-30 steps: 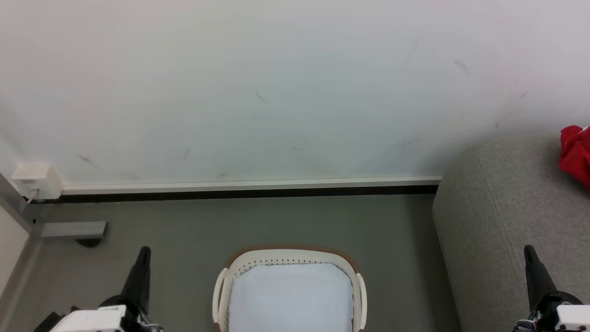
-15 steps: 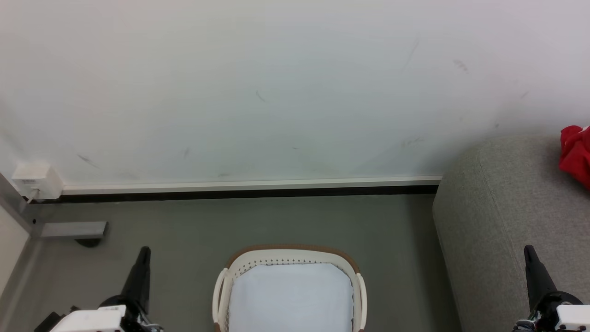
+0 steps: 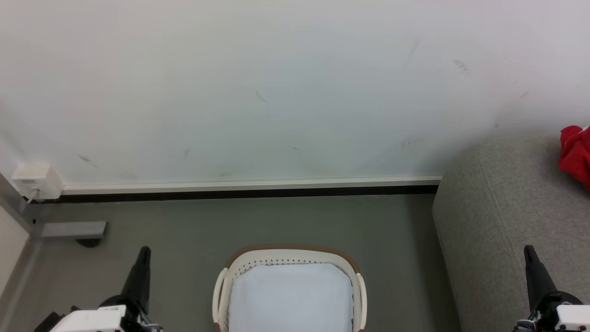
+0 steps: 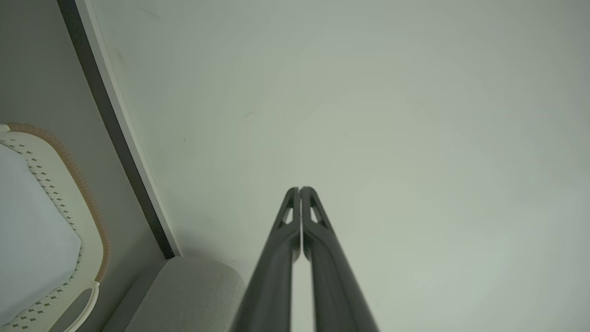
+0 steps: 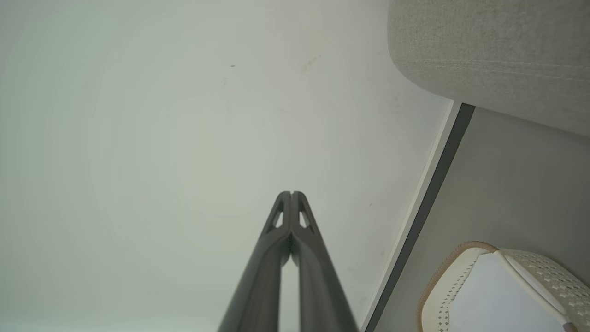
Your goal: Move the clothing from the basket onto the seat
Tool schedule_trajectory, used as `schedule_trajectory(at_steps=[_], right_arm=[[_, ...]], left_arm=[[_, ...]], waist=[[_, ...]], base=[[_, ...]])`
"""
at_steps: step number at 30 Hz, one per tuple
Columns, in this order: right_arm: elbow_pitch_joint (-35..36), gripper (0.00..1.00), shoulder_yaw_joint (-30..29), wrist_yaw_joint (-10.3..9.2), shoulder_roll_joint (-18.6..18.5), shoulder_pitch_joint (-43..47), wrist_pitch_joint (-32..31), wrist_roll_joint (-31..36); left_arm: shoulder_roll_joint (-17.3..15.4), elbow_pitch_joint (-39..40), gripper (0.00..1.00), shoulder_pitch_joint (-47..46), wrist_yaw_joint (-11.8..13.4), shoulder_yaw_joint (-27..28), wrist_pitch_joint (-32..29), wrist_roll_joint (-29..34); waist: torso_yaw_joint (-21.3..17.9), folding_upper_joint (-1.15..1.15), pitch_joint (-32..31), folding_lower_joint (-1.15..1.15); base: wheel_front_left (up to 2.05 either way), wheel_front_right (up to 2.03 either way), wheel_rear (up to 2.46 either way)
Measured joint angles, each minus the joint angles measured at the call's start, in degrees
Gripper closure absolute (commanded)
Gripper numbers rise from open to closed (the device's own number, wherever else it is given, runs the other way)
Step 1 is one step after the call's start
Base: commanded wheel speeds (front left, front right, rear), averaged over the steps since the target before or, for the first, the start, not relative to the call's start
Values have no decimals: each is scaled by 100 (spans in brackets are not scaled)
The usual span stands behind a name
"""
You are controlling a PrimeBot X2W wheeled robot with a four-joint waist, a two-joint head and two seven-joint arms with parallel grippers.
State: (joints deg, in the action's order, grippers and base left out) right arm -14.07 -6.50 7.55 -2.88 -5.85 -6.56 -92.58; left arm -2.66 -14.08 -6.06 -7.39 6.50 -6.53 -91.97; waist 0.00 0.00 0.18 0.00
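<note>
Head view: floor strip (image 3: 398,276) separates basket (image 3: 291,249) from seat (image 3: 498,207).

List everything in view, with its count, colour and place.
clothing: one, red, on the sofa at the right edge, cut off by the frame
basket: one, cream-white with a brown rim, on the floor at bottom centre
sheet: one, pale bluish-white, inside the basket
sofa: one, grey, right side, against the wall
wall: one, white and scuffed, across the back
skirting: one, white over a black strip, along the wall's foot
floor: one, grey
box: one, white, low on the wall, far left
bar: one, grey, at floor level, left
left gripper: one, dark, lower left, shut
right gripper: one, dark, lower right, shut
</note>
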Motion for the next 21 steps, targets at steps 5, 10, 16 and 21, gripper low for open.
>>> schedule_trajectory(at_steps=[5,10,16,21], right_arm=[[0,100,-1,0,0,0,1,0],[0,100,-1,0,0,0,0,1],[0,100,-1,0,0,-1,0,1],[0,100,-1,0,1,-1,0,1]], left_arm=[[0,0,100,0,0,0,0,0],[0,0,100,0,0,0,1,0],[0,0,100,0,0,0,0,0],[0,0,100,0,0,0,1,0]], waist=[[0,0,0,0],[0,0,0,0],[0,0,0,0],[0,0,0,0]], base=[[0,0,0],[0,0,0],[0,0,0],[0,0,0]])
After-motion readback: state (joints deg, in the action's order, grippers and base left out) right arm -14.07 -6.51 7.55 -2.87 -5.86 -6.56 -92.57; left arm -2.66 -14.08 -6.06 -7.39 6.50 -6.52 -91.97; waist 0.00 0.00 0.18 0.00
